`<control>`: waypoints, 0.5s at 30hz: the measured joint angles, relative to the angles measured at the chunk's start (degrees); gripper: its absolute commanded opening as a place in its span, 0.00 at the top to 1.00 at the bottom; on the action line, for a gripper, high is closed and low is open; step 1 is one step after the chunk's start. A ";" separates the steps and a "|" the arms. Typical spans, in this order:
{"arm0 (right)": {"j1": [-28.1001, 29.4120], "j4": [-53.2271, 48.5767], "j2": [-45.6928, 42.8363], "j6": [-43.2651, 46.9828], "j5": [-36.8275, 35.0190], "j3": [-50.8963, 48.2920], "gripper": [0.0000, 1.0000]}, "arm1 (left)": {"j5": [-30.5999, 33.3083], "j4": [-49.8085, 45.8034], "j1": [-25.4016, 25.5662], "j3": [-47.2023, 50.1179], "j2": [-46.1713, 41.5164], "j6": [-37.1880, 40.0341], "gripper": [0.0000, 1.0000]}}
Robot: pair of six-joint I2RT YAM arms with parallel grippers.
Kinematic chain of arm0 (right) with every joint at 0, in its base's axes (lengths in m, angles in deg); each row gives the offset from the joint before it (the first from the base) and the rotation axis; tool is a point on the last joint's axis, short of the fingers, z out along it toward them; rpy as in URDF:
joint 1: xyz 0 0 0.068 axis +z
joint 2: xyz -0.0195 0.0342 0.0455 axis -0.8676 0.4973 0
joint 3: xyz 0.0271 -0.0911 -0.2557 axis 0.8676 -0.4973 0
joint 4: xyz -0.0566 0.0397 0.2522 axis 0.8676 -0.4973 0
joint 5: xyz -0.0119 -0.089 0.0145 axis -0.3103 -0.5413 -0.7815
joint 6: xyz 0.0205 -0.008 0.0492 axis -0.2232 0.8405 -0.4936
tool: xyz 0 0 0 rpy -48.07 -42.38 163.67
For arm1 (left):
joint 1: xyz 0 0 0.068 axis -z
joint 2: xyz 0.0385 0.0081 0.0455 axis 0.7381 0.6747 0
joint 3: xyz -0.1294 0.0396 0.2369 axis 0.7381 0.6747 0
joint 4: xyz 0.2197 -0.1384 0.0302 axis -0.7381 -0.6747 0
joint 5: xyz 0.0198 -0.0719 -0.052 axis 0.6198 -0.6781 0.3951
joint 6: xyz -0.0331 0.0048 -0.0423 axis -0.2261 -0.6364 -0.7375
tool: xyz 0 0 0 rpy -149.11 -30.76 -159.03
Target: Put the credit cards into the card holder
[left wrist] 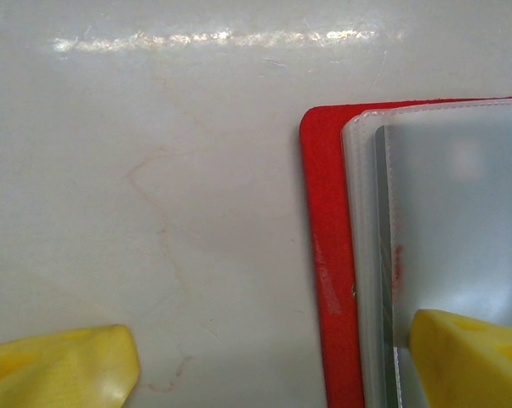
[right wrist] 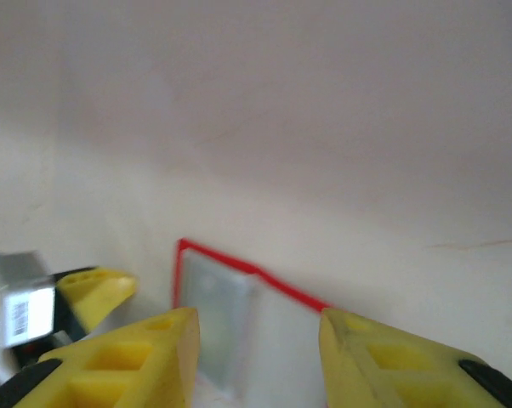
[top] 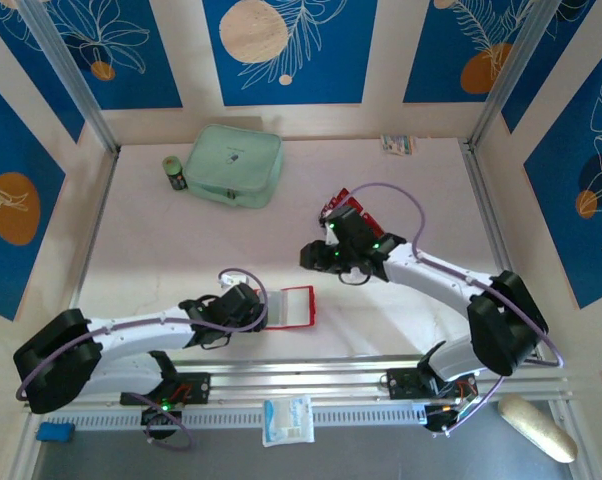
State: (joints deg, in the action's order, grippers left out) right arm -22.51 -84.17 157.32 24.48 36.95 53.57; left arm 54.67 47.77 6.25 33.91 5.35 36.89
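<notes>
Your small red leather-like folding card holder (top: 297, 307) lies opened flat on the pale marbled table (top: 411, 190), near the front edge, with its frosted clear sleeves facing up. Your left gripper (left wrist: 269, 365) sits at the holder's left edge with its yellow fingers (left wrist: 60, 370) spread wide. One finger is over bare table and the other over the sleeves (whether it presses on them, you cannot tell). Your right gripper (right wrist: 256, 357) hangs just behind the holder, tilted toward it, its yellow fingers (right wrist: 154, 357) apart with nothing between them. The red, dark-banded credit cards (top: 351, 208) lie in a small heap farther back, just behind the right wrist and apart from the holder. The mint-green fabric zip case (top: 236, 166) rests at the back, a little left of centre, beside a small dark-green cylinder (top: 174, 173).
</notes>
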 measured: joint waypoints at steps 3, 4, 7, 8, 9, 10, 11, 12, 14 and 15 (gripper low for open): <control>-3.08 -5.38 -0.04 4.76 -3.85 1.29 0.58 | 0.00 -0.04 0.00 -0.04 0.09 -0.02 0.11; -3.58 -6.80 -0.04 6.14 -5.07 1.64 0.58 | 0.00 -0.04 0.00 -0.04 0.09 -0.02 0.12; -4.17 -10.91 -0.04 10.51 -9.33 2.89 0.58 | 0.00 -0.04 0.00 -0.04 0.09 -0.02 0.12; -4.15 -12.09 -0.02 11.91 -10.78 3.41 0.58 | 0.00 -0.04 0.00 -0.04 0.11 -0.02 0.12; -4.15 -12.92 -0.02 13.11 -12.11 3.80 0.58 | 0.02 -0.04 0.00 -0.04 0.11 -0.02 0.12; -4.15 -13.68 0.00 14.10 -13.22 4.20 0.58 | 0.00 -0.04 0.00 -0.04 0.15 -0.02 0.12; -4.15 -14.45 0.13 15.28 -14.60 4.76 0.59 | 0.02 -0.04 0.00 -0.09 0.24 -0.02 0.12; -4.15 -15.15 0.37 16.28 -15.85 5.40 0.59 | 0.02 -0.09 0.00 -0.17 0.33 -0.02 0.12; -4.15 -15.98 1.20 18.14 -18.34 6.54 0.60 | 0.02 -0.17 0.00 -0.22 0.37 -0.04 0.12; -4.15 -16.35 1.77 19.02 -19.67 7.04 0.60 | 0.02 -0.17 0.00 -0.22 0.37 -0.04 0.12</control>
State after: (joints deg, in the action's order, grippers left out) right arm -26.66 -100.52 159.09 43.50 17.28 60.61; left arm 54.69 47.60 6.25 33.69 5.72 36.85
